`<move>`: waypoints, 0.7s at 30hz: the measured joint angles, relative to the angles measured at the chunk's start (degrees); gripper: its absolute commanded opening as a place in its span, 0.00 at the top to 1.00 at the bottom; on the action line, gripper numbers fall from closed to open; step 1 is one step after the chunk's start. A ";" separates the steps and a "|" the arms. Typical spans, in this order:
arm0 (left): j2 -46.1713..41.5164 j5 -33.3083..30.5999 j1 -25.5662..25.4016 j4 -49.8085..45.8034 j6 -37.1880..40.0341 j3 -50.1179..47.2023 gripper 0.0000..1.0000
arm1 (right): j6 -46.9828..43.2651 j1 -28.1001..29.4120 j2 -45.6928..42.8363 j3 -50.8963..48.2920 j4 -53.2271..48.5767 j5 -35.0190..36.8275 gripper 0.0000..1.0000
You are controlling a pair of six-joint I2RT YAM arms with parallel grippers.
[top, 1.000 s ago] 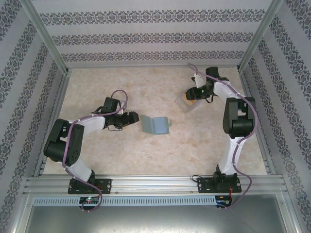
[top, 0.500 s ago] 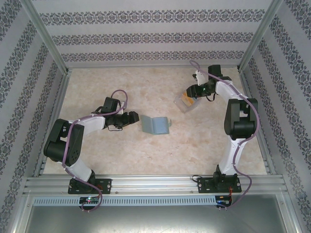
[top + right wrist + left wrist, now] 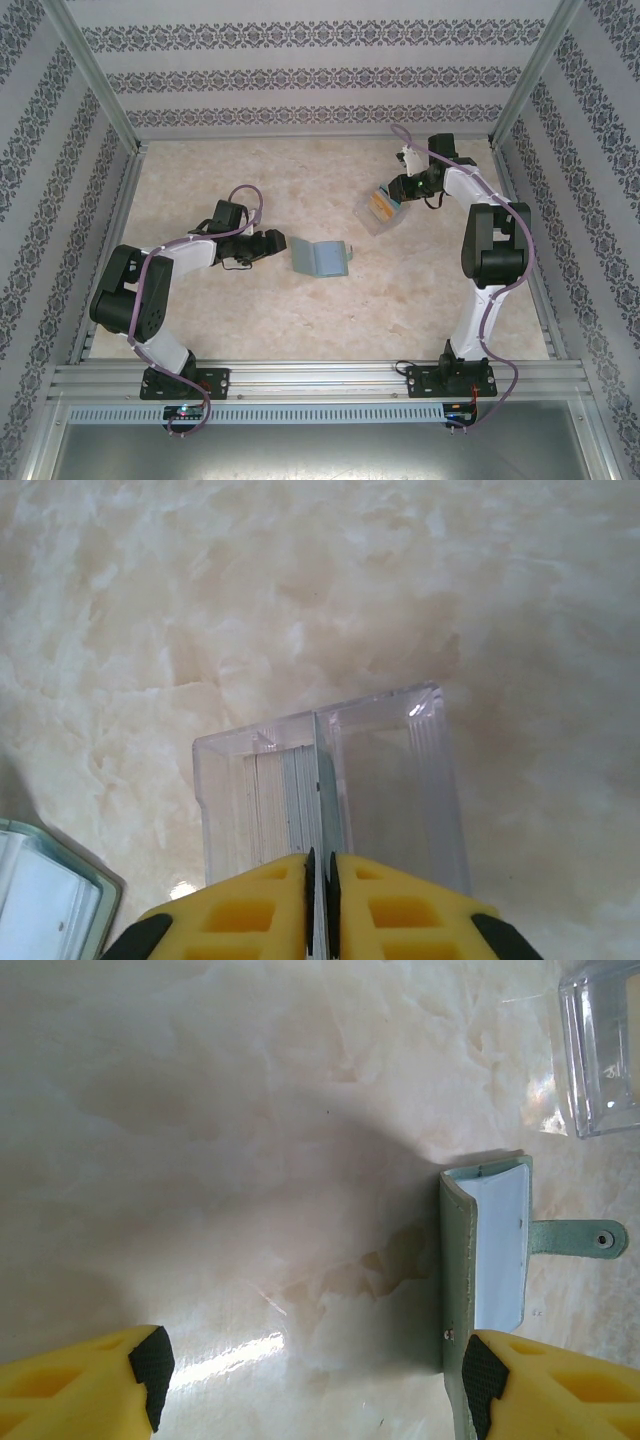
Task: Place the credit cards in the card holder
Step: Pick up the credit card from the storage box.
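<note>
The card holder (image 3: 320,257) lies open at mid-table, grey-green outside and pale blue inside (image 3: 497,1250), its snap strap (image 3: 598,1239) pointing right. My left gripper (image 3: 275,243) stands open just left of it; its right fingertip (image 3: 484,1380) is at the holder's near edge, with only bare table between the fingers (image 3: 318,1375). The credit cards (image 3: 381,203) stand edge-on in a clear plastic case (image 3: 385,214), showing orange and blue from above. My right gripper (image 3: 320,870) is shut on one thin card (image 3: 320,780) at the right of the stack (image 3: 275,800).
The clear case (image 3: 400,780) has free room in its right half. It also shows at the top right of the left wrist view (image 3: 600,1050). A pale blue, green-edged corner (image 3: 45,895) sits at the bottom left of the right wrist view. Metal posts and patterned walls enclose the marble table (image 3: 230,180).
The right gripper has closed onto a card in the clear case, and the case with its cards has shifted slightly down and left. The left arm and card holder have not moved.
</note>
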 measured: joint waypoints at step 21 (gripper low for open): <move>-6.51 1.09 0.00 -15.37 0.48 14.38 0.16 | 9.14 0.46 -22.75 -21.86 17.53 11.82 1.00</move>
